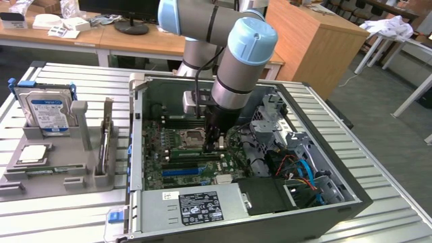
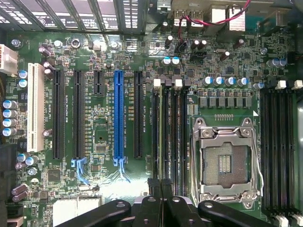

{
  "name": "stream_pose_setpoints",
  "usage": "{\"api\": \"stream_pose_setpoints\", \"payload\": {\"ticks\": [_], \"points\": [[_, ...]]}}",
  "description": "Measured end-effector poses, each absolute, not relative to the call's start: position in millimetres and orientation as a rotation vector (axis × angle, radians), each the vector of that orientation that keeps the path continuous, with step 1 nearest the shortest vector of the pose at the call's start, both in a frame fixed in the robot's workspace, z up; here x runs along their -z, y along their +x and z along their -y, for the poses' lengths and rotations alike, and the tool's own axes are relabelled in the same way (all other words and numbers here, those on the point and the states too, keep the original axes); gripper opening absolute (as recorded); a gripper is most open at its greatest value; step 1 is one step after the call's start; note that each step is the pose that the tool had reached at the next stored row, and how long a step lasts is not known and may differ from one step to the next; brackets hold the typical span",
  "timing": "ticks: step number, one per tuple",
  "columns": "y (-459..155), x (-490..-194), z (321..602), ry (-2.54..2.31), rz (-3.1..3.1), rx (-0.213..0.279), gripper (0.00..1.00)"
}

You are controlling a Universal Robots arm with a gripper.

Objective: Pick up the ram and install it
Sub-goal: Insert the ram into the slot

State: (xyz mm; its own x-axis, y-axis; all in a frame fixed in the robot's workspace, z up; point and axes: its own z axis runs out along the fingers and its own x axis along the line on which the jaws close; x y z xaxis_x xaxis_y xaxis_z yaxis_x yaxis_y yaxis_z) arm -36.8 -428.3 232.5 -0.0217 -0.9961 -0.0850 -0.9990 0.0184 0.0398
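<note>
Tool [image 2: 162,183], closed, over the ram [image 2: 164,132].

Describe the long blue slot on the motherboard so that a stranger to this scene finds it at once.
Look into the open computer case at the green motherboard. A row of long parallel slots crosses it, and the blue slot stands in that row. Its neighbours on both sides are black slots, and a white slot ends the row; it alone is blue.
</note>
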Motion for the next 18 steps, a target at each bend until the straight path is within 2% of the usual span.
{"api": "stream_pose_setpoints", "payload": {"ticks": [18], "points": [[-36.8, -231.8, 427.6, -2.174, -2.218, -0.137, 0.11]]}}
